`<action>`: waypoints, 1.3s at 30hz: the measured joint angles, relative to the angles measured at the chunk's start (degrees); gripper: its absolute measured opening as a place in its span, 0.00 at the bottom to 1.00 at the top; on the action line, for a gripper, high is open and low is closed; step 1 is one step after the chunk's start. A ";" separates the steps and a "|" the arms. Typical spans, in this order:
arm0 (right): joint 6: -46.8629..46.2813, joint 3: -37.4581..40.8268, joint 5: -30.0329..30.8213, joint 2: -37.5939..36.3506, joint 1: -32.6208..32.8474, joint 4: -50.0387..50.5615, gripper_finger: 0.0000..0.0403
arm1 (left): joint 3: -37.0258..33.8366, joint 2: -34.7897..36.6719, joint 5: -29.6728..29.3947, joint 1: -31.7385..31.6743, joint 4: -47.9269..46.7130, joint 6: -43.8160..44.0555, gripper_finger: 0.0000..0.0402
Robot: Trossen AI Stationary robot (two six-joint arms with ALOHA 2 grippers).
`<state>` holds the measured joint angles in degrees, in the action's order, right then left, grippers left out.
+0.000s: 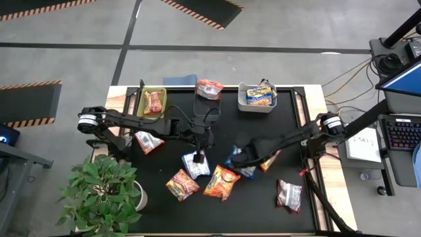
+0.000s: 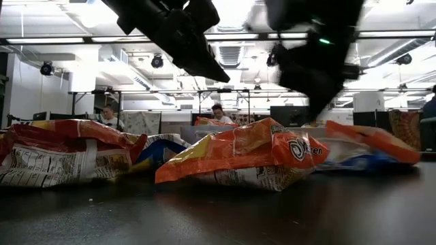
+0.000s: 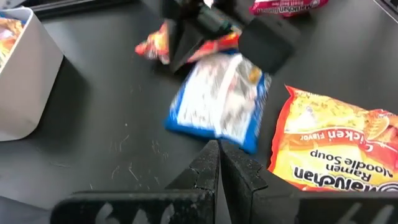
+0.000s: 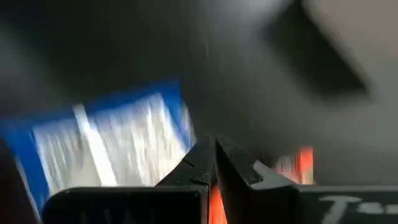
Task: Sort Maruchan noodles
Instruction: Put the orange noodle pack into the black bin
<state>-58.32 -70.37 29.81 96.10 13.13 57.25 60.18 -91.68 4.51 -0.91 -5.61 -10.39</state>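
Several Maruchan noodle packets lie flat on the black table: two orange ones (image 1: 222, 182) (image 1: 182, 184), a blue one (image 1: 196, 166), another blue one (image 1: 241, 168), a further orange one (image 1: 270, 160) and white-and-red ones (image 1: 148, 141) (image 1: 289, 195). My left gripper (image 1: 199, 156) (image 3: 219, 155) hovers shut above the first blue packet, with nothing between its fingers. My right gripper (image 1: 241, 157) (image 4: 214, 149) is shut beside the second blue packet (image 3: 217, 106) (image 4: 106, 149), whose corner lies just off its fingertips. My right gripper is shut with its tips pointing steeply down next to the blue packet's edge (image 4: 180, 124). No foil shows between the fingertips, and I cannot tell whether they touch the packet. The view is blurred.
Along the far edge stand a green bin (image 1: 142, 104) with an orange-red packet, a dark mesh bin (image 1: 197, 105) with a red-and-white packet, and a white bin (image 1: 242, 99) with blue-and-yellow packets. A potted plant (image 1: 102, 191) stands at the near left corner.
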 joint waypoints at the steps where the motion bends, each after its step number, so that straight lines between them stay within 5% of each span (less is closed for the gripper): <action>1: 2.49 -0.36 3.11 -0.31 -0.73 -2.94 0.02 | 0.00 0.00 0.00 0.00 0.26 0.02 0.00; 7: 20.49 -2.57 13.91 -0.84 -5.06 -17.86 0.02 | 0.00 -0.36 0.00 0.00 1.32 0.42 0.00; 14: 31.94 -2.32 3.19 -3.35 -5.64 -16.12 0.02 | 0.00 -3.56 0.00 0.00 3.49 0.44 0.00; 19: 29.73 2.06 -12.18 -7.48 -3.98 -8.26 0.02 | 0.00 -4.55 0.00 0.00 4.29 0.50 0.00; 34: 7.71 30.18 -34.07 -26.87 7.17 -12.58 0.02 | 0.00 -4.99 0.00 0.02 5.86 4.92 0.00; 39: 6.49 36.65 -31.34 -26.84 7.30 -23.11 0.02 | 0.00 -4.99 0.01 0.02 6.35 5.18 0.00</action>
<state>-51.83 -33.73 -1.54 69.26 20.43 34.14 60.18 -96.67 4.52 -0.89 0.74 -5.21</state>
